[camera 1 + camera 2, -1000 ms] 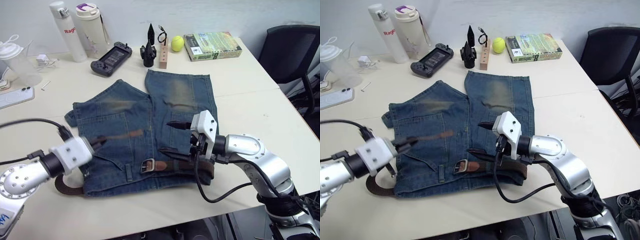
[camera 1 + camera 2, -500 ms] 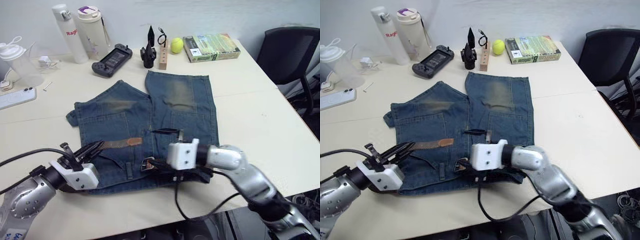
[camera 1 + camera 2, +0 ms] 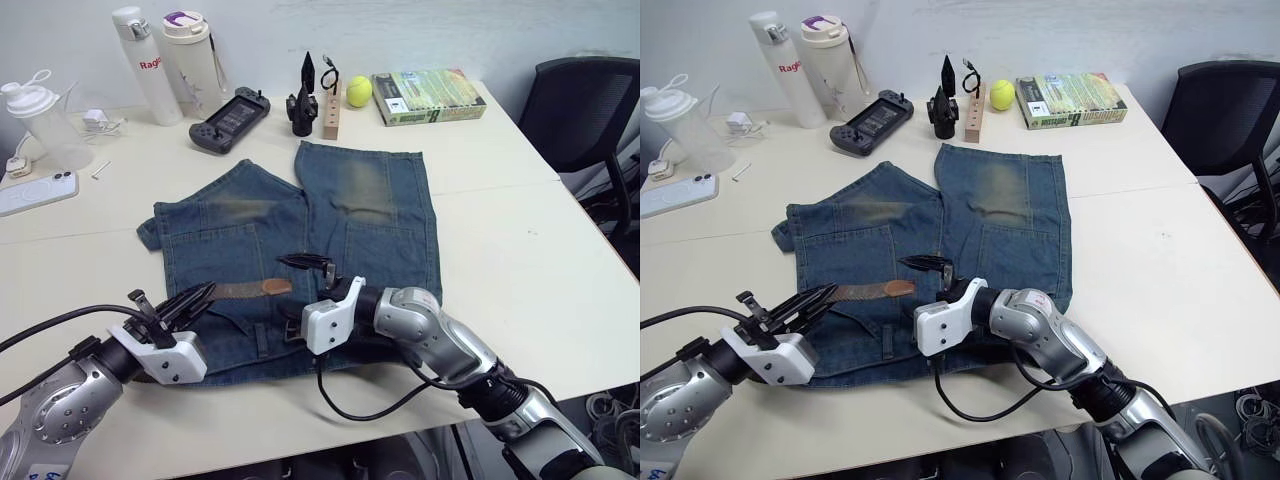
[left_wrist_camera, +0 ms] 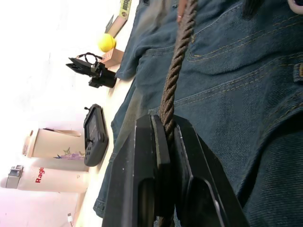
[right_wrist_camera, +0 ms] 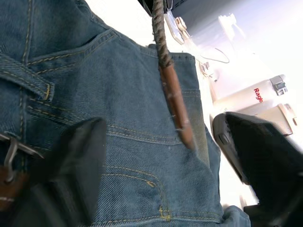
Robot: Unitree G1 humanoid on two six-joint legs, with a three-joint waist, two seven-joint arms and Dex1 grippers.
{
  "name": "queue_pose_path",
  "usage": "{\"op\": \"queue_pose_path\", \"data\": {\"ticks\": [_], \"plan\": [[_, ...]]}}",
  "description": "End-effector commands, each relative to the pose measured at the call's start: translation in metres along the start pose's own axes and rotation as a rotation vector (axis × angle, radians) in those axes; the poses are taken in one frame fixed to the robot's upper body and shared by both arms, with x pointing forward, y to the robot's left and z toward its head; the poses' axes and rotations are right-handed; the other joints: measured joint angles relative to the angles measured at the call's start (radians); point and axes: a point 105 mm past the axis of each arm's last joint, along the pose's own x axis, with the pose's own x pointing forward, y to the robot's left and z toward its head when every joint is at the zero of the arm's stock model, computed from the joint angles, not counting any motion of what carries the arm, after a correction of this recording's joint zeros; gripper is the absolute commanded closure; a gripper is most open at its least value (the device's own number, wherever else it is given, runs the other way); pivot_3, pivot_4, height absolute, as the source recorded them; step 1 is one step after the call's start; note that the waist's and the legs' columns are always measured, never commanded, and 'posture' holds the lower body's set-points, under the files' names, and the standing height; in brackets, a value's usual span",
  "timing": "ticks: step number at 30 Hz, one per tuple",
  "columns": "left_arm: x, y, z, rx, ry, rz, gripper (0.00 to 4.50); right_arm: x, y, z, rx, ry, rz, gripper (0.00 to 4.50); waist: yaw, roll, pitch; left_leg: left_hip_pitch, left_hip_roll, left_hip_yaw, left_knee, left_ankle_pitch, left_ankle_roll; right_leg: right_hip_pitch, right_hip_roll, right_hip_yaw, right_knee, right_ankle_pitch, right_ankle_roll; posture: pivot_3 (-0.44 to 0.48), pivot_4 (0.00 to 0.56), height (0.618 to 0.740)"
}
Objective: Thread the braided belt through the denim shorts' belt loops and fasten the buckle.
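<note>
Denim shorts (image 3: 300,250) lie flat at frame centre on the surface (image 3: 500,240); the left gripper (image 3: 195,297), lower left, pinches the braided belt (image 3: 240,290), whose tan tip reaches toward the right gripper (image 3: 305,275), fingers spread, just above the buckle (image 5: 12,151).
</note>
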Motion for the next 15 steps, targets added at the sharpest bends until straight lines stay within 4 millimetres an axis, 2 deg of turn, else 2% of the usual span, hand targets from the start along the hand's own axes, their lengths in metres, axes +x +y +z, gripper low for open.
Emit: {"op": "queue_pose_path", "data": {"ticks": [1,5,6,13,15], "plan": [[0.0002,0.0061,0.0075,0.031,-0.022,0.020,4.34,-0.0010,-0.0093,0.0082,-0.011,-0.039,-0.038,2.11,0.000,0.000,0.000,0.000,0.000,0.000,0.000,0.000,0.000,0.000,0.000,0.000,0.000,0.000,0.000,0.000,0.150,0.724],[0.0022,0.0053,0.0073,0.036,-0.025,0.016,4.34,-0.0013,-0.0079,0.0090,-0.005,-0.045,-0.030,3.82,0.001,0.000,0.000,0.000,0.000,-0.001,0.000,0.000,0.000,0.000,0.000,0.000,0.000,0.000,0.000,0.000,0.150,0.724],[0.0029,0.0052,0.0070,0.037,-0.025,0.015,4.34,-0.0013,-0.0076,0.0093,-0.008,-0.046,-0.028,4.38,0.001,0.000,0.000,0.000,0.000,-0.001,0.001,0.000,0.000,0.001,0.000,0.000,0.000,0.000,0.000,0.000,0.150,0.724],[0.0061,0.0048,0.0050,0.040,-0.022,0.004,4.34,-0.0014,-0.0055,0.0100,-0.016,-0.043,-0.014,4.45,0.000,0.000,0.000,0.000,0.000,-0.001,0.001,0.000,0.000,0.001,0.000,0.000,0.001,0.000,0.000,0.000,0.150,0.724],[0.0073,0.0056,0.0056,0.030,-0.026,0.002,3.57,-0.0013,-0.0046,0.0089,-0.019,-0.035,-0.015,4.50,0.001,0.000,0.000,0.000,0.000,-0.001,0.001,0.000,0.000,0.001,0.000,0.000,0.001,0.000,0.000,0.000,0.150,0.724]]}}
